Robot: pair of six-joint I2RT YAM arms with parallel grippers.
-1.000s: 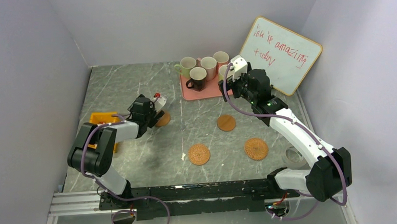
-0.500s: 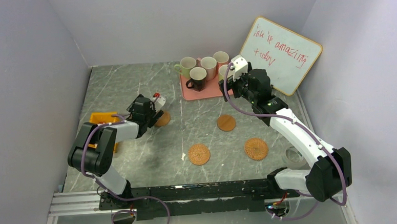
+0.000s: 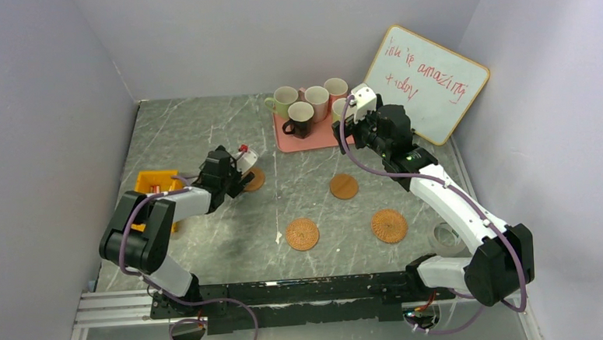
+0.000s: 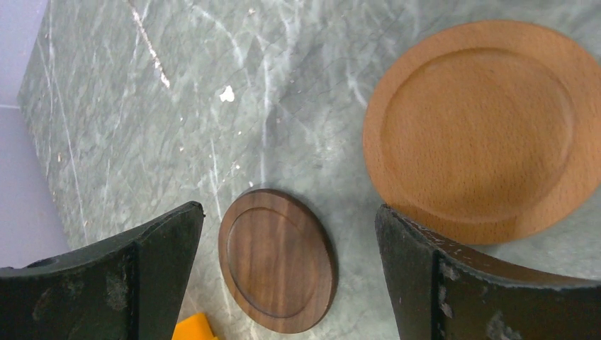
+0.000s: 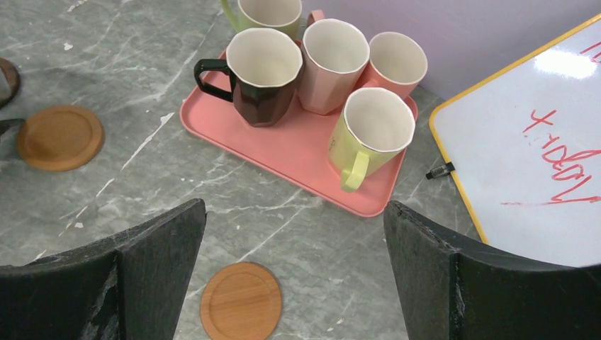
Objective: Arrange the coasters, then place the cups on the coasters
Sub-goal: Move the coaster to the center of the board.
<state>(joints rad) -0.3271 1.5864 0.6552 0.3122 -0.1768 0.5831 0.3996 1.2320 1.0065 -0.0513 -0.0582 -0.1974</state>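
Observation:
A dark brown coaster (image 4: pixel 276 260) lies flat on the table between the fingers of my open left gripper (image 4: pixel 288 212). A tan coaster (image 4: pixel 485 127) is being pushed by the right finger. From above, my left gripper (image 3: pixel 242 167) hides the dark coaster, and the tan coaster (image 3: pixel 254 179) peeks out beside it. Three more tan coasters (image 3: pixel 344 186) (image 3: pixel 302 234) (image 3: pixel 388 225) lie mid-table. My right gripper (image 5: pixel 295 207) hangs open and empty above the table, near the pink tray (image 5: pixel 298 152). The tray holds the cups: dark brown (image 5: pixel 262 74), two pink (image 5: pixel 333 64) (image 5: pixel 397 64), one green and one pale yellow.
A whiteboard (image 3: pixel 426 82) with red writing leans against the back right wall, close to the tray. A yellow-orange holder (image 3: pixel 155 185) stands at the left, behind my left arm. A clear round object (image 3: pixel 446 236) lies by the right arm. Grey walls enclose the table.
My left gripper has shifted slightly right and toward the tan coaster, uncovering more of the yellow holder. The right arm has not moved.

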